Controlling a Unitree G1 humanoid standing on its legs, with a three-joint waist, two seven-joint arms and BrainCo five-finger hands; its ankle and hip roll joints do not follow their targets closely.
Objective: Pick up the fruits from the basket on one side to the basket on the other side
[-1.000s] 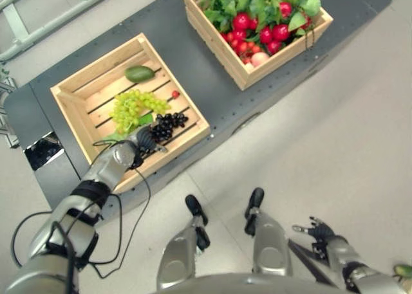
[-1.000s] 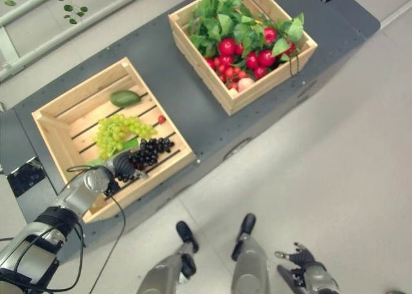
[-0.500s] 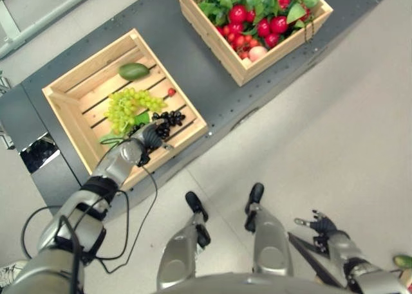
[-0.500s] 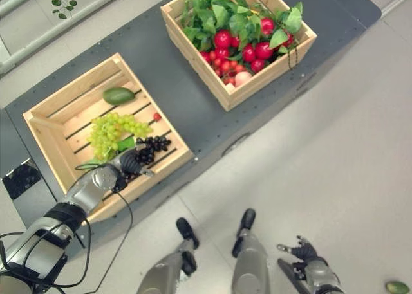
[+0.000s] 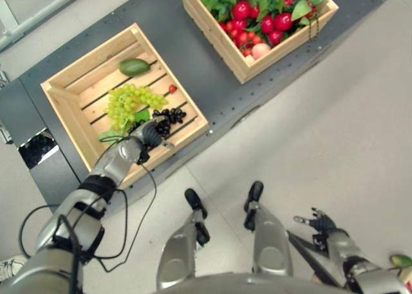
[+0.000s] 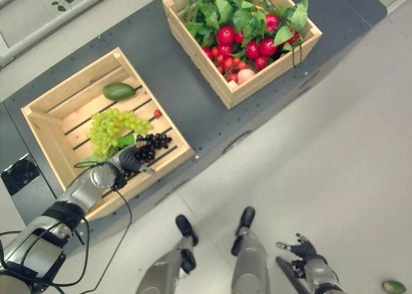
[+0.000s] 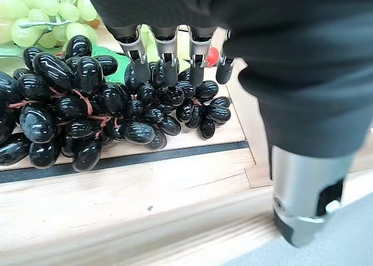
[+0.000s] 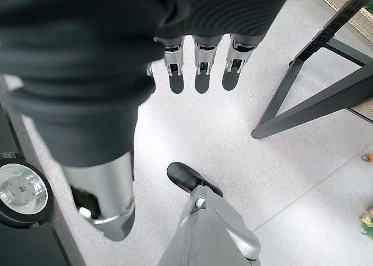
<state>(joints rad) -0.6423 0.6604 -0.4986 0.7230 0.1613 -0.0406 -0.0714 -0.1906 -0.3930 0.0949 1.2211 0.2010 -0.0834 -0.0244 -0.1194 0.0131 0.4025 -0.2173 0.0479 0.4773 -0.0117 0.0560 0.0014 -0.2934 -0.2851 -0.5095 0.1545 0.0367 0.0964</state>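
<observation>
On the grey table's left stands a wooden crate (image 5: 64, 125) with a green oval fruit (image 5: 133, 66), green grapes (image 5: 132, 104), a small red fruit (image 5: 172, 88) and a bunch of black grapes (image 5: 170, 118). My left hand (image 5: 147, 136) reaches over the crate's near wall. It is open, and its straight fingers (image 7: 166, 59) rest their tips on the black grapes (image 7: 87, 114). The thumb stays apart over the crate's rim. A second crate (image 5: 290, 49) at the right holds red fruits, a peach-coloured one and green leaves. My right hand (image 5: 320, 224) hangs low over the floor, open with nothing in it.
The grey table (image 5: 193, 69) leaves a bare strip between the two crates. A small green fruit (image 6: 393, 285) lies on the floor at the lower right. A dark metal frame (image 8: 303, 109) stands on the floor near the right hand.
My left hand has crept a little further over the crate's near wall onto the black grapes. The whole view has shifted slightly. The right hand stays where it was.
</observation>
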